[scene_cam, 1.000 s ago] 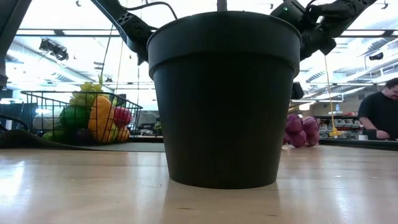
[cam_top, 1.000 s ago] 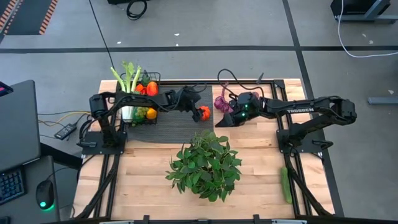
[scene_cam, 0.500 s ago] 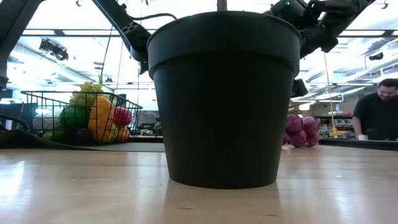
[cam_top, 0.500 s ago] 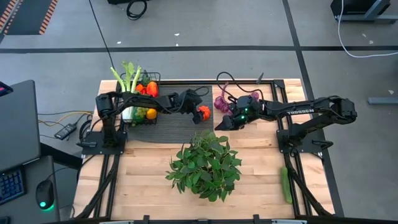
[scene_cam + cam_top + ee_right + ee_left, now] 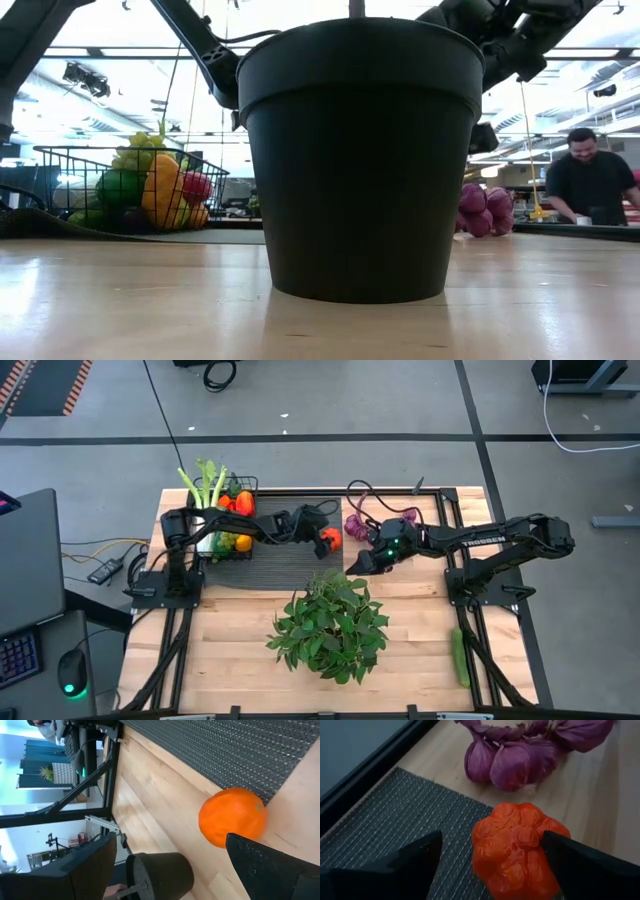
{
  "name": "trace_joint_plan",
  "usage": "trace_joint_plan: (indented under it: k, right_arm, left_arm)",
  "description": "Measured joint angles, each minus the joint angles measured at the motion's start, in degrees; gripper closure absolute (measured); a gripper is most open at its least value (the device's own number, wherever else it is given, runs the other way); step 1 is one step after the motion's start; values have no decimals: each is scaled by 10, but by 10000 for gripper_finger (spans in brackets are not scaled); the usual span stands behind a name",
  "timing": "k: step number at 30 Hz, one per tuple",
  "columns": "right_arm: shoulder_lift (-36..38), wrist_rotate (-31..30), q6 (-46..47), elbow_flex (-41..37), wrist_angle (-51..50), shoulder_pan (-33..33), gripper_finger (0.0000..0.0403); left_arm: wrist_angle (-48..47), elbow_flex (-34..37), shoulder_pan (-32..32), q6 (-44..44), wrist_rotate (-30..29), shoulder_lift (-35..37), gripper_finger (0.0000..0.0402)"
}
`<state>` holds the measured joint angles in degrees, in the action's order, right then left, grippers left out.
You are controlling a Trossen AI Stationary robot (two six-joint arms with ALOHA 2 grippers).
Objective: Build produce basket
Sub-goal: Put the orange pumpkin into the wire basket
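A red-orange pepper [image 5: 517,847] lies at the dark mat's [image 5: 395,815] edge, between the open fingers of my left gripper [image 5: 492,835], which comes at it slanting down from the table's left [image 5: 318,536]. One finger stands close beside the pepper; I cannot tell if it touches. The purple bulb string [image 5: 357,522] lies on the wood just beyond. My right gripper [image 5: 354,562] hovers open above an orange [image 5: 232,817] lying on the wood at the mat's edge. The black wire basket [image 5: 228,520] stands at the far left, filled with produce, celery [image 5: 207,485] sticking out.
A big leafy plant [image 5: 330,622] in a black pot [image 5: 360,150] stands in the middle near the grippers. A green cucumber [image 5: 459,657] lies at the table's right edge. A person [image 5: 590,185] stands in the room beyond the table.
My left gripper has come down toward the red-orange pepper, its fingers still open. My right gripper has swung a little toward the table's near edge, staying open. The pepper, the bulbs and the basket have kept their places.
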<state>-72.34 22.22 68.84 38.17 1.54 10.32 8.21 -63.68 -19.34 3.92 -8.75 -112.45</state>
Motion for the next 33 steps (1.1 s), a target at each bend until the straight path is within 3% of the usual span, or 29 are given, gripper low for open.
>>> trace_joint_plan:
  k: [7,21,25,30,33]
  right_arm:
    - [0,3,0,0,0,-10,25]
    - [0,6,-1,0,-1,-46,25]
    - [0,6,-3,0,-3,-54,25]
    - [0,6,-6,0,-3,-61,25]
    - [0,6,-16,0,-2,-66,25]
  left_arm:
    - [-3,-1,15,1,53,-26,49]
    - [-9,3,34,-3,32,-45,53]
    - [-27,2,34,-6,26,-35,84]
    - [-84,-31,34,15,24,-24,151]
    - [-111,-51,34,28,24,-12,151]
